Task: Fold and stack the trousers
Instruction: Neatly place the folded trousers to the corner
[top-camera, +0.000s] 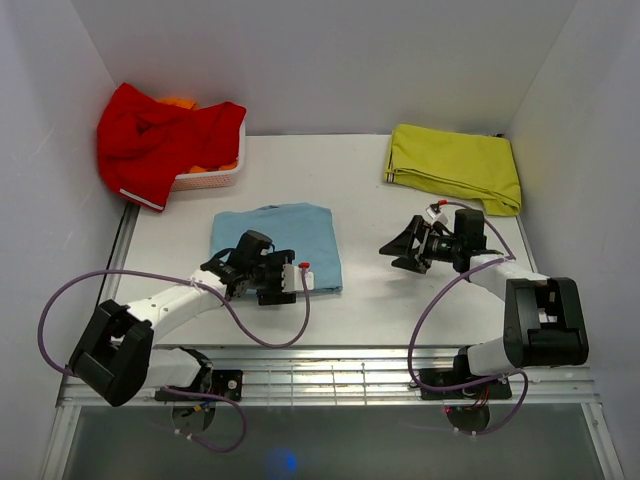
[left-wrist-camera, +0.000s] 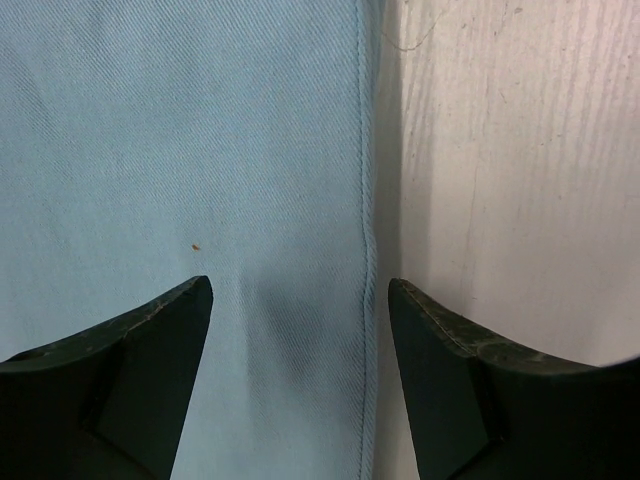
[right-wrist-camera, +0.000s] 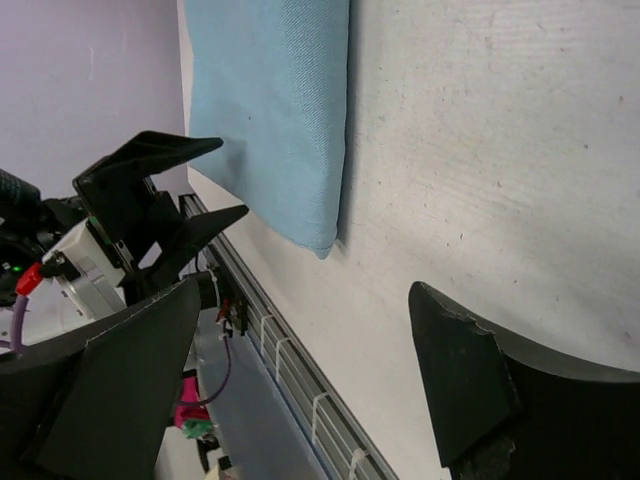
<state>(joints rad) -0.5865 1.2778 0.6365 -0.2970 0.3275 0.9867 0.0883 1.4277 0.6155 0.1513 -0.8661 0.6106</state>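
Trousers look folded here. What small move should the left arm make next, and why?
Probably lower the left claw and close it on the edge of the trousers. They lie folded flat, and the open claw straddles their stitched edge, one finger over cloth, one over bare table. Stacking needs a grip first.

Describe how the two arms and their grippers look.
The left arm and right arm have white links and bulky black joint housings, each trailing a purple cable. The left gripper and right gripper have black wedge-shaped fingers with scuffed edges; a small white block with a red tip sits by each wrist.
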